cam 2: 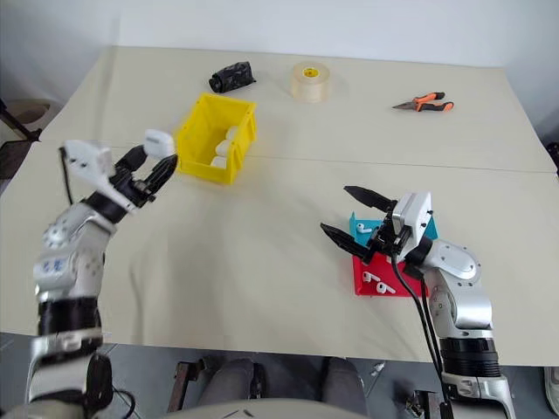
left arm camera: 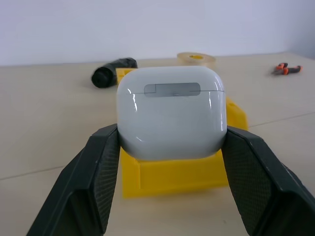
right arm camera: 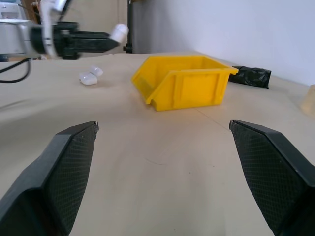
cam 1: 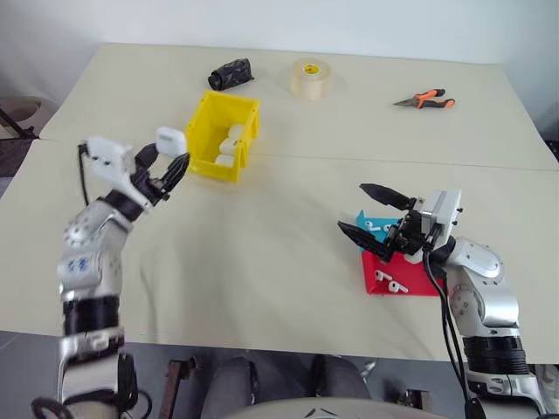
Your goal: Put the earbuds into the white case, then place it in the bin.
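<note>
The beige tabletop (cam 1: 279,253) carried a yellow bin (cam 1: 224,136) far left, a black bundle (cam 1: 231,73), tape roll (cam 1: 310,78) and pliers (cam 1: 426,100) along the far side, and red (cam 1: 403,279) and teal (cam 1: 369,222) trays near right.

**A robot test bench in a lab or workshop**

A broad beige table (cam 1: 288,253) stands against a plain white wall. Near its far edge lie orange-handled pliers (cam 1: 425,100), a roll of tape (cam 1: 310,77) and a black bundle (cam 1: 231,73). A yellow storage bin (cam 1: 224,137) sits toward the far left corner, and small red (cam 1: 402,281) and teal (cam 1: 371,223) sorting trays sit near the front right corner.
</note>
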### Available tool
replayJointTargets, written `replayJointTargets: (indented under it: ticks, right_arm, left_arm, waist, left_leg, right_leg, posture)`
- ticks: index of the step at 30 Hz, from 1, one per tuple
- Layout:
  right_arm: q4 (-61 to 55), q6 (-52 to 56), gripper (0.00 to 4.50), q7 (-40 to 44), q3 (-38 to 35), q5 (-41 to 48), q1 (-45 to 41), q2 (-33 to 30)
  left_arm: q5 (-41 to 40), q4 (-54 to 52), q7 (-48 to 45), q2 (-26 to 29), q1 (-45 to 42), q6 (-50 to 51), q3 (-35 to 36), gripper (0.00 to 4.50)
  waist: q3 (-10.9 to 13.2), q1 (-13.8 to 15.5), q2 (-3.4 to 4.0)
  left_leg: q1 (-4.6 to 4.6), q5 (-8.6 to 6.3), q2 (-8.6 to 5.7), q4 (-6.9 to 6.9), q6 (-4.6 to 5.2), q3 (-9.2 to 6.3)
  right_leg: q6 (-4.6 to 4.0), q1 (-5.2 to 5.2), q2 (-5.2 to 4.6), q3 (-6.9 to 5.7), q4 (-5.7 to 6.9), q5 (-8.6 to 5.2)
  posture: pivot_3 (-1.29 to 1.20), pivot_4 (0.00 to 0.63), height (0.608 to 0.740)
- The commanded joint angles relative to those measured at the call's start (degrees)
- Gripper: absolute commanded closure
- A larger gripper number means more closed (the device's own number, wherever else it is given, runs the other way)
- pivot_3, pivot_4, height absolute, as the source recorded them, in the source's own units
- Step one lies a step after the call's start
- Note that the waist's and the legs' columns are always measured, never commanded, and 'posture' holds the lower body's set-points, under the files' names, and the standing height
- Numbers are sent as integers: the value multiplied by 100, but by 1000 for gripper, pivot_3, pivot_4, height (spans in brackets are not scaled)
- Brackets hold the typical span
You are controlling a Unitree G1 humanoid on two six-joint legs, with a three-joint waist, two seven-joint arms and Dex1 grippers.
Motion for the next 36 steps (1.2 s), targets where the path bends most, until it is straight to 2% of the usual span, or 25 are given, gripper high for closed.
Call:
replayJointTargets:
  ticks: [1, 4, 9, 14, 17, 21, 28, 32, 36]
  right_arm:
    - [-244, -20, 24, -73, -34, 38, 0, -47]
    - [-333, -35, 24, -169, -12, 3, 18, -12]
    - [-482, -30, 24, -355, 45, -14, 52, 65]
    - [-567, 4, 0, -447, 78, 13, 9, 62]
    - [-540, 15, 0, -414, 70, 37, -40, 14]
    - [-428, 5, 0, -245, 32, 61, -99, -115]
    - [-30, 4, 0, 582, 10, 157, -197, -628]
    - [291, 15, 0, 1146, 34, 218, -371, -919]
    - [529, -171, 0, 1766, 143, 118, -409, -1161]
  left_arm:
    - [262, 890, -422, 43, -582, -587, -225, 1525]
    - [580, 1834, -660, 33, -1167, -1017, -495, 1525]
    - [838, 2678, -568, -25, -1647, -1162, -610, 1525]
    - [872, 2828, -581, -36, -1751, -1039, -622, 144]
    - [840, 2391, -716, 16, -1530, -1035, -647, 22]
    - [462, 817, -1264, 246, -764, -706, -605, 22]
    - [-273, -1888, -2413, 1340, 1392, 68, -266, 22]
    - [-239, -2633, -2574, 1523, 2707, -402, 167, 22]
    - [246, -2701, -2479, 1544, 3321, -1070, 149, 22]
  waist:
    - [0, -21, 0]
    - [0, -83, -1]
    - [0, -161, -1]
    - [1, -191, -1]
    - [1, -170, -1]
    - [0, -192, -1]
    - [1, -286, 1]
    - [1, -272, 2]
    - [2, -169, 1]
  left_leg:
    - [-1, 0, 0, -2, 0, 0]
    - [-1, 0, 0, -8, 0, 2]
    - [0, 0, 0, -10, 0, 2]
    - [0, 0, 0, -9, 0, 0]
    - [0, 0, 0, -7, 0, -4]
    - [-1, 0, 0, -1, 0, -3]
    - [6, 0, 5, -12, 0, -5]
    - [7, 0, 7, -11, 0, -3]
    - [5, 0, 6, -8, 0, -3]
  right_leg:
    - [0, -2, 0, -2, -1, 0]
    - [0, -4, 0, -6, -1, 0]
    - [0, -5, 0, -7, 0, 0]
    - [0, -7, 0, -7, 3, 0]
    - [0, -6, -1, -6, 6, 0]
    - [0, -6, -2, -3, 7, 0]
    - [0, -6, -2, 4, 8, 0]
    - [0, -5, -2, 8, 4, 0]
    - [0, -2, -3, 8, 1, 0]
  posture:
    - [0, 150, 740]
    - [0, 150, 740]
    - [0, 150, 740]
    - [0, 150, 740]
    - [0, 150, 740]
    - [0, 150, 740]
    - [0, 150, 740]
    - [0, 150, 740]
    - [0, 150, 740]
